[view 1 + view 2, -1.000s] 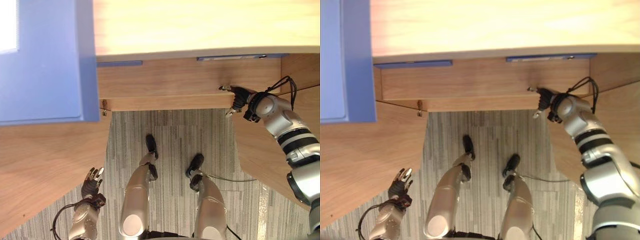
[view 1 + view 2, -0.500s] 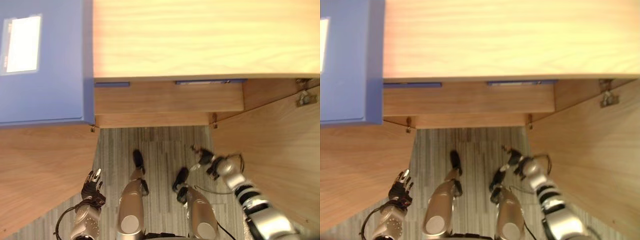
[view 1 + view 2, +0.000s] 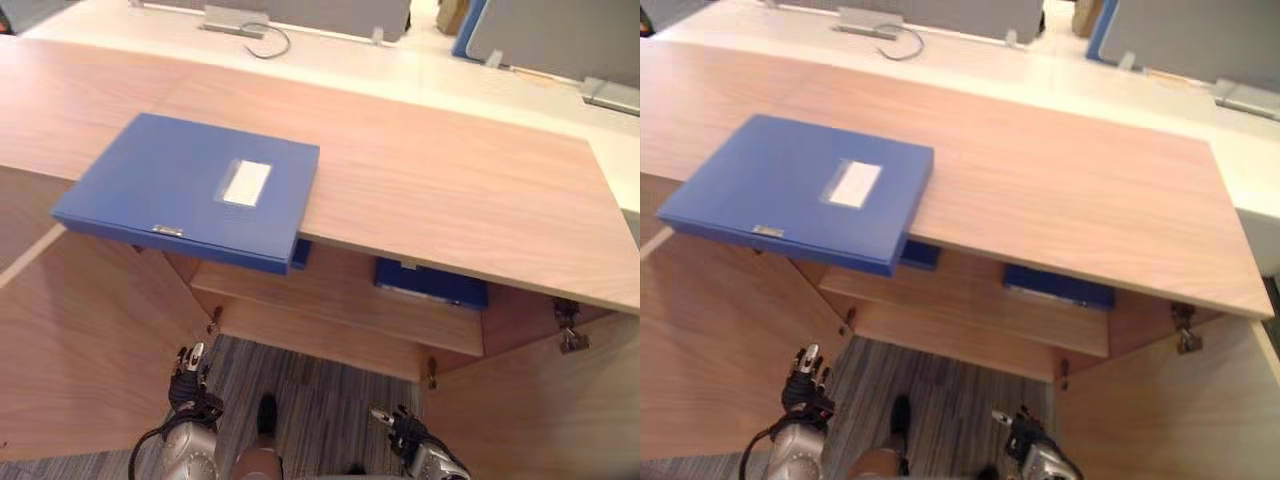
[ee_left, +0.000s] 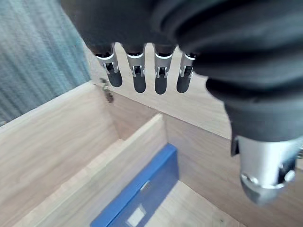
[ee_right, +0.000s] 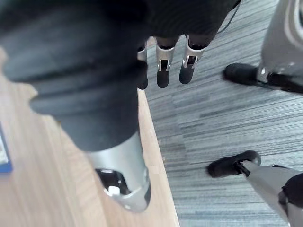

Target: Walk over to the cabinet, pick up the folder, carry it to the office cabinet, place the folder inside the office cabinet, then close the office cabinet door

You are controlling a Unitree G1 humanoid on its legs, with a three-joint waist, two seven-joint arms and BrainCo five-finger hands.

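A blue folder (image 3: pixel 190 190) with a white label lies flat on the wooden cabinet top (image 3: pixel 450 190), its near corner overhanging the front edge. A second blue folder (image 3: pixel 430 283) lies on the shelf inside the open cabinet, and the left wrist view shows a blue folder (image 4: pixel 142 194) on a shelf in there. My left hand (image 3: pixel 187 375) hangs low by the left door with straight fingers (image 4: pixel 135 75), holding nothing. My right hand (image 3: pixel 400 428) hangs low in front of the right door, its fingers (image 5: pixel 163 71) straight and empty over the carpet.
Both cabinet doors stand open: the left door (image 3: pixel 80 350) and the right door (image 3: pixel 540 410) flank me. A pale desk (image 3: pixel 330 60) with a cable and grey partitions lies behind the cabinet. Striped grey carpet (image 3: pixel 320 400) lies below.
The camera has tilted up, so the cabinet top and folder now show in full. My right hand has moved sideways at about the same height to low beside my leg.
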